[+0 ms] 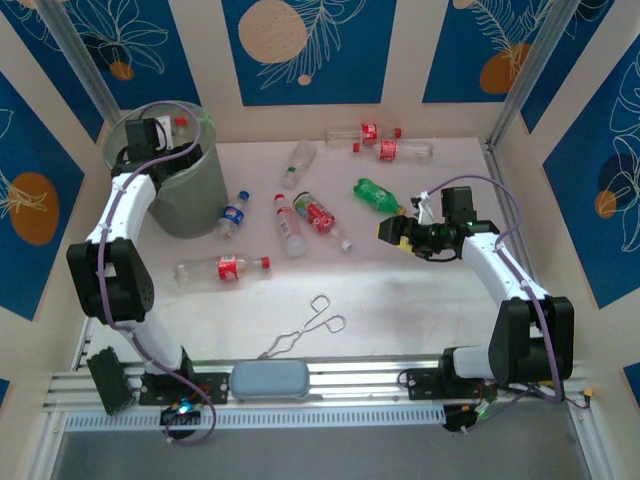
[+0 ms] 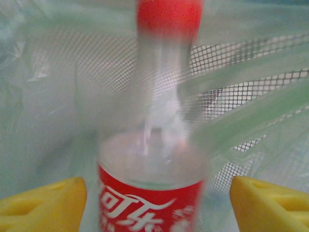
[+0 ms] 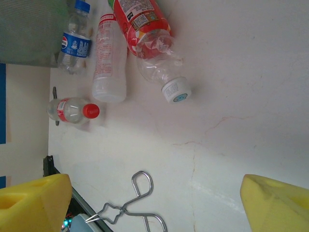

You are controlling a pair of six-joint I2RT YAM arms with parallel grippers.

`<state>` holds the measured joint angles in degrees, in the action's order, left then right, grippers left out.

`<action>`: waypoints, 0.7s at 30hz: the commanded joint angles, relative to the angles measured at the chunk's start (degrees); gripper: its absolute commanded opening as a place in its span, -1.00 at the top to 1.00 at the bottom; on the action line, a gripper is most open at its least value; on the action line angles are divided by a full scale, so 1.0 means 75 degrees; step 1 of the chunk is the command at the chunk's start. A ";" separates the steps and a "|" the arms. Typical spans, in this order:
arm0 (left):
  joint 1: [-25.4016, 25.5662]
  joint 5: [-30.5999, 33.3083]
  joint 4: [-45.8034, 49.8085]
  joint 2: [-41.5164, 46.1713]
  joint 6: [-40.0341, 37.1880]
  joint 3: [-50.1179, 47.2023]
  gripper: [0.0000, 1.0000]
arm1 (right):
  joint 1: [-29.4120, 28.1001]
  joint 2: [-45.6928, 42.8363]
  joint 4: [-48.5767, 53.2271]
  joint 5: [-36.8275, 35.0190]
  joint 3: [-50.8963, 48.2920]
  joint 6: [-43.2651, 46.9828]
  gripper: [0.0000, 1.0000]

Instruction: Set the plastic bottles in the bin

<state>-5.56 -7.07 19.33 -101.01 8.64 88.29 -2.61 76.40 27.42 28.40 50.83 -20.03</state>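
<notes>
My left gripper (image 1: 152,136) hangs over the mouth of the pale grey-green bin (image 1: 190,205). In the left wrist view its yellow fingers (image 2: 43,205) stand open on either side of a blurred red-labelled, red-capped bottle (image 2: 152,193), with a gap on each side, and the bin's meshed wall (image 2: 231,96) lies behind. My right gripper (image 1: 397,230) is open and empty above the table, just below the green bottle (image 1: 378,195). Several more plastic bottles lie on the table: a blue-labelled one (image 1: 232,214), a red-labelled one (image 1: 222,268), and two at the back (image 1: 385,142).
Metal tongs (image 1: 305,328) lie near the front edge, to the left of my right gripper (image 3: 157,200). A grey-blue pad (image 1: 268,380) sits on the front rail. Walls close in the table at the back and sides.
</notes>
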 commanded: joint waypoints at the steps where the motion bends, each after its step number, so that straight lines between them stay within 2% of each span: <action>1: 0.0039 -0.0130 0.0168 0.0002 -0.0047 0.0214 -0.62 | -0.0038 0.0023 0.0023 -0.0013 -0.0092 0.0067 -0.81; 10: 0.0039 -0.0089 0.0503 0.0218 -0.0156 0.0493 -0.68 | -0.0055 -0.0120 0.0172 -0.0538 0.0209 0.0046 -0.81; 15: 0.0039 0.0090 0.0931 0.0467 -0.0272 0.0841 -0.71 | -0.0336 0.0079 0.0678 -0.2157 0.0918 0.0273 -0.80; 21: 0.0039 0.0572 0.1583 0.0910 -0.0436 0.1243 -0.74 | -0.0523 0.1010 0.1087 -0.3860 0.2180 0.1126 -0.81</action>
<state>-5.50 -5.45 27.40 -98.08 6.98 94.61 -6.35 80.93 32.69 7.97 63.72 -16.01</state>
